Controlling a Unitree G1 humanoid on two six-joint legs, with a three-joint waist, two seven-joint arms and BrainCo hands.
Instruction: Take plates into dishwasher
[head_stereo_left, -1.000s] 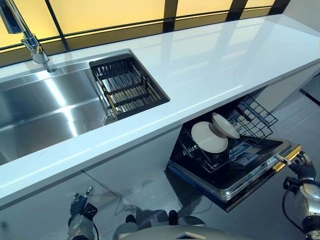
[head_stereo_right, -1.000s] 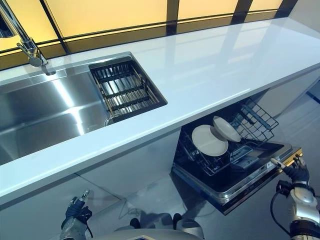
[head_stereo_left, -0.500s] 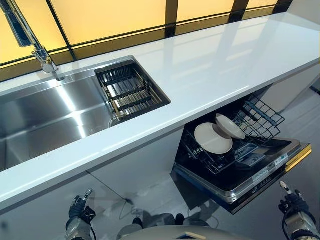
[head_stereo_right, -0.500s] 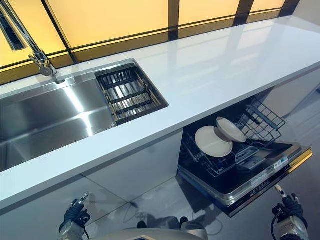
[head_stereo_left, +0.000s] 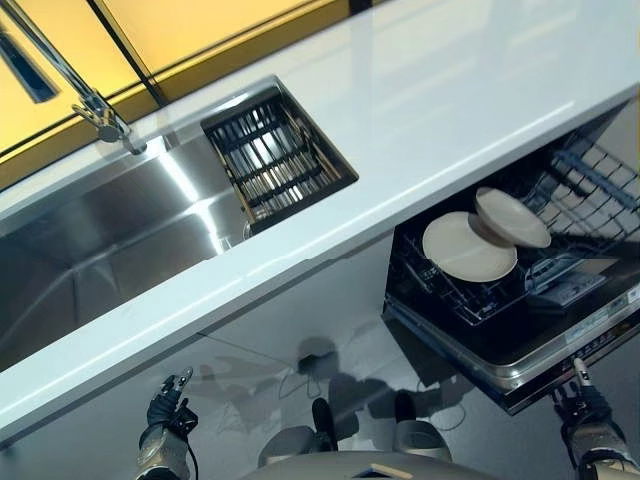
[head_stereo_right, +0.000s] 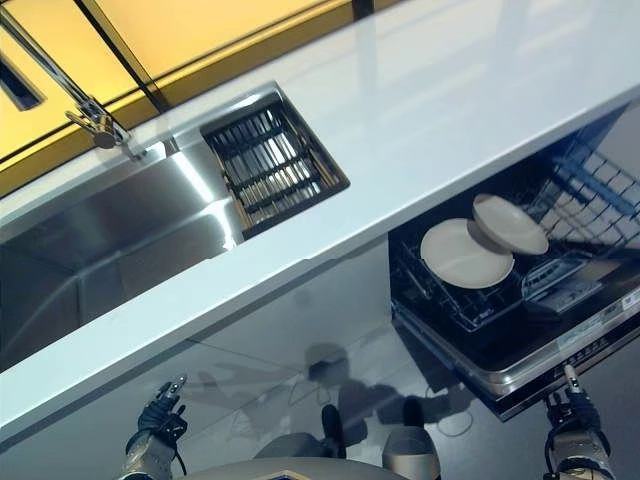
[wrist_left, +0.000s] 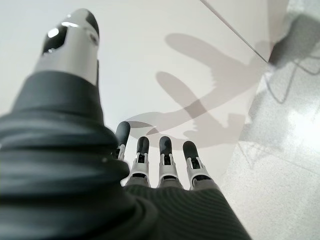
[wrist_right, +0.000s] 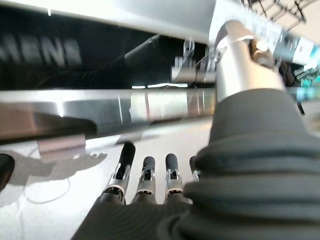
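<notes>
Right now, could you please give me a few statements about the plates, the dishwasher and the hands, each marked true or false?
1. Two plates sit in the dishwasher rack. True.
2. The dishwasher door is closed. False: it hangs open, with the rack pulled out.
3. The right hand holds a plate. False: it is empty, its fingers straight, below the door's edge.
4. The left hand is low by the cabinet front, holding nothing. True.
5. A plate lies in the sink. False: only a dark drainer basket is there.
</notes>
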